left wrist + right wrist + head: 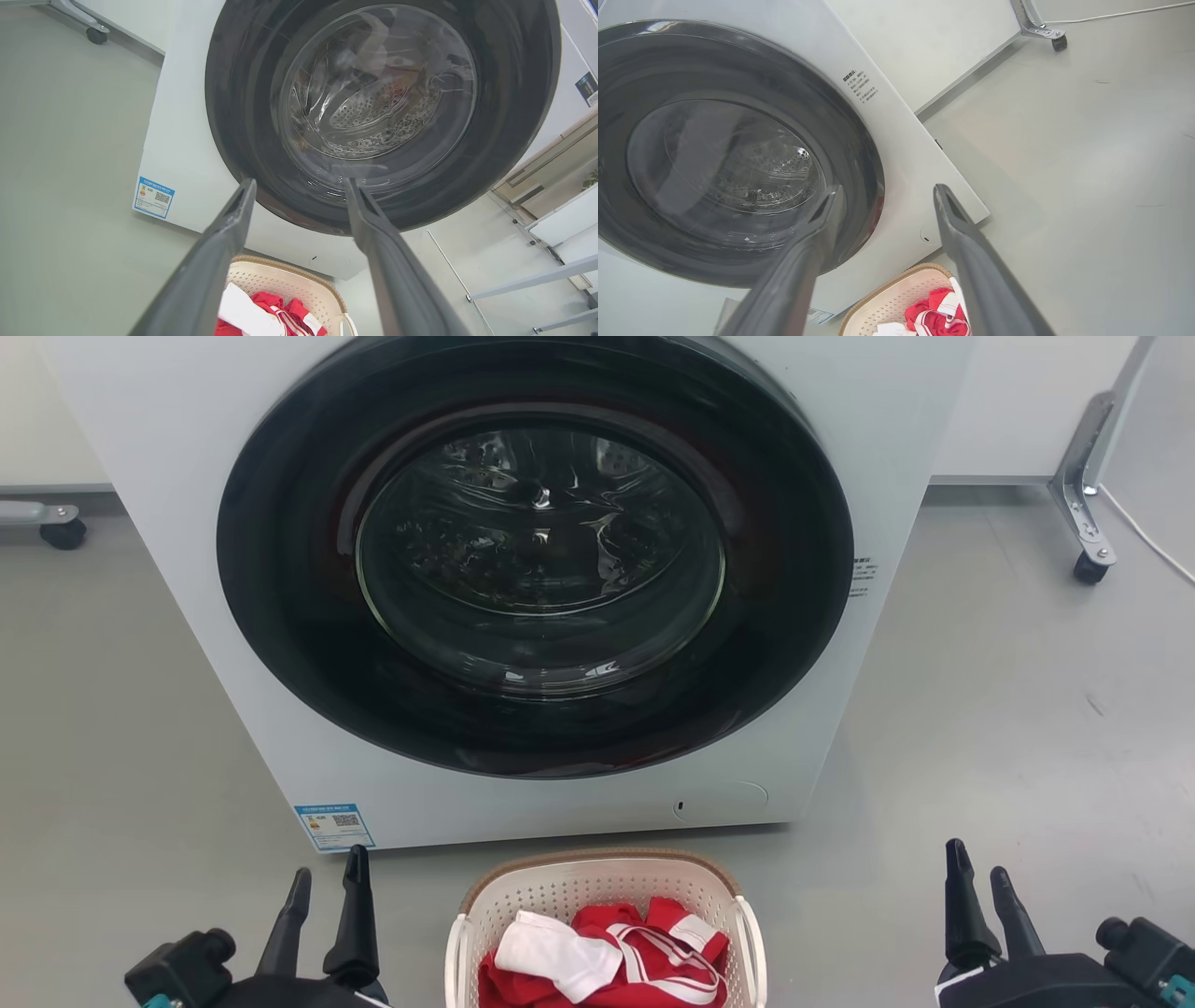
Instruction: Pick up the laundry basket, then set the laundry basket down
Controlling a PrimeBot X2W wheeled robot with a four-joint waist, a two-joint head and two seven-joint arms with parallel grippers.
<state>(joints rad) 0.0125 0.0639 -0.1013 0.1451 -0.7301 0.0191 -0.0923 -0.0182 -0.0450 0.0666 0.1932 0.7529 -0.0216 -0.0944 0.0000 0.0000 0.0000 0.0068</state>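
Laundry basket (597,889) at lower centre, on floor (1008,709) before washing machine (896,429). Left gripper (329,866) lower left, right gripper (977,861) lower right: both parted, empty, well apart from basket. Best gripped evenly by side handles (752,943), lifted level.
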